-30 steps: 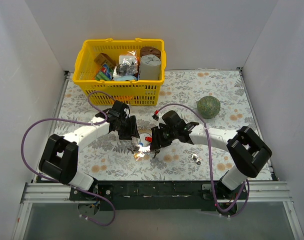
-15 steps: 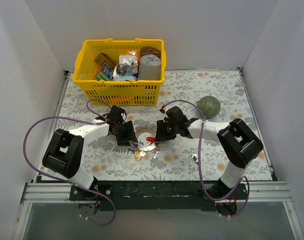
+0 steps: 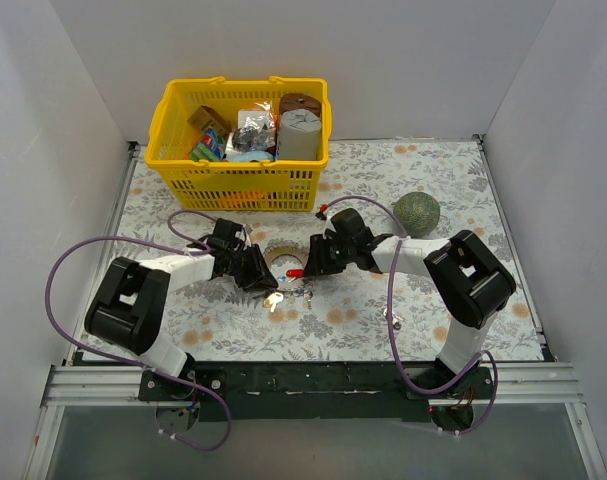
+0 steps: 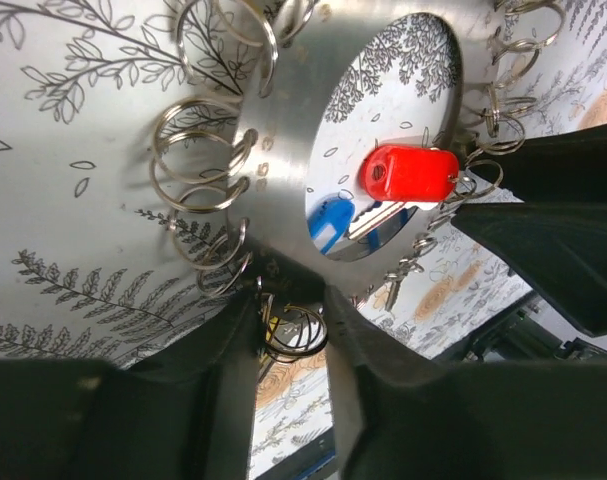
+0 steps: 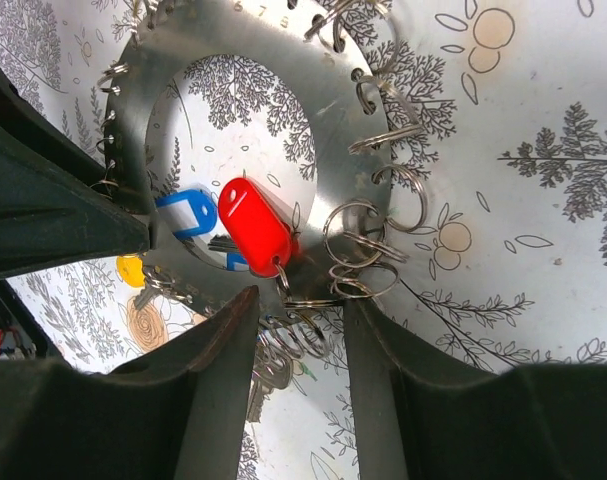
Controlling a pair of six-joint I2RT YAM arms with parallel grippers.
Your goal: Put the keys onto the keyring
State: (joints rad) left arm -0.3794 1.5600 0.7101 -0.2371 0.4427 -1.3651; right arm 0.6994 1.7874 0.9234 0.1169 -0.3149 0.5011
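Floral surface (image 3: 433,290) with a yellow basket (image 3: 183,178) at the far edge. Keyring (image 4: 283,140) lies flat on the surface, centre-front, between both tools. Left tool (image 4: 291,295) is at its rim, jaws part-way apart with a small split ring (image 4: 293,335) in the gap; can't tell if it's pinched. Right tool (image 5: 301,300) is at the opposite rim, jaws straddling a split-ring cluster (image 5: 293,335); grip unclear. Red key (image 4: 408,172) and blue key (image 4: 330,218) sit in the keyring's hollow centre. Yellow key head (image 5: 130,270) is just outside the rim.
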